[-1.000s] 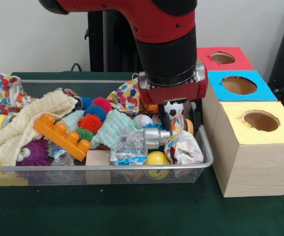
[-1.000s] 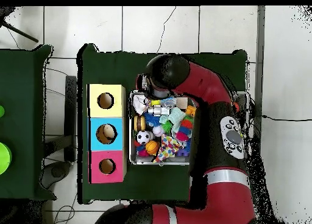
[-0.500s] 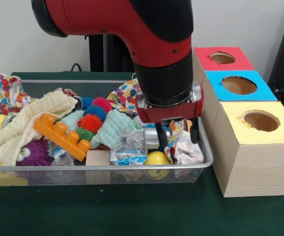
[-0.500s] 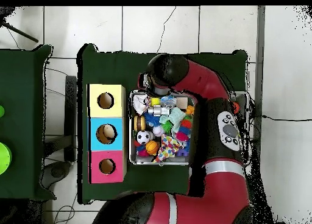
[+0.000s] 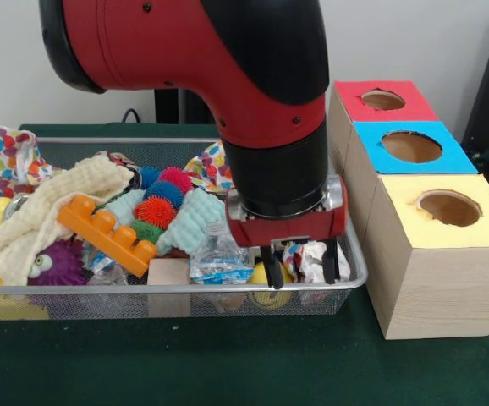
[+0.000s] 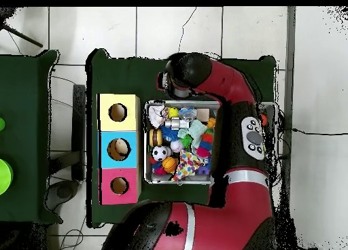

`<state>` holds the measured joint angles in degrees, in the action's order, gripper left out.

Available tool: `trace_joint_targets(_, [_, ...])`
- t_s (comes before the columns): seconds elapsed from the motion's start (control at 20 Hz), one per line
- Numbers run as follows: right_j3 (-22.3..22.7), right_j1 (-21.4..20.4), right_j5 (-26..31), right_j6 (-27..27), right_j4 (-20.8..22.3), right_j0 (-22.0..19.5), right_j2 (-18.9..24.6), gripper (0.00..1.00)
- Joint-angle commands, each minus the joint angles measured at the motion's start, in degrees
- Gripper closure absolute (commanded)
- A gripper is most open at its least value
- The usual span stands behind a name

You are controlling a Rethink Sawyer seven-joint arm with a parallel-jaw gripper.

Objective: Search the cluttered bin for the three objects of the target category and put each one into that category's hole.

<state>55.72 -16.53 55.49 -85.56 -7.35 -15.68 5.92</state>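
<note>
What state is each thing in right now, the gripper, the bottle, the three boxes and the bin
gripper: open, fingers down over the bin's near right corner, holding nothing.
plastic bottle: lying in the clutter, no cap on.
yellow-topped box: upright, hole uncovered.
blue-topped box: upright; an object shows inside in the overhead view.
red-topped box: upright, hole uncovered.
wire mesh bin: crowded with toys and cloths.

No legible text, brand or number anywhere; water bottle (image 5: 220, 256) label, lower centre, too blurred to read.
</note>
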Motion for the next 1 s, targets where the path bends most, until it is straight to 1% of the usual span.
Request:
trace_joint_targets(0.05, [-2.6, 2.6, 3.3, -6.5, 1.9, 0.9, 0.8, 0.0])
trace_joint_targets(0.25, [2.1, 0.1, 2.3, -8.0, 0.4, 1.2, 1.4, 0.0])
trace_joint_targets(0.55, [10.0, -5.7, 3.4, -9.5, -2.0, 1.7, 1.9, 0.0])
trace_joint_targets(0.65, [13.9, -8.0, 2.0, -9.2, -2.4, 1.5, 2.0, 0.0])
trace_joint_targets(0.8, [18.4, -10.6, 0.4, -7.6, -2.5, 0.9, 2.2, 0.0])
trace_joint_targets(1.0, [21.6, -12.4, -0.3, -5.6, -2.3, -0.1, 2.5, 0.0])
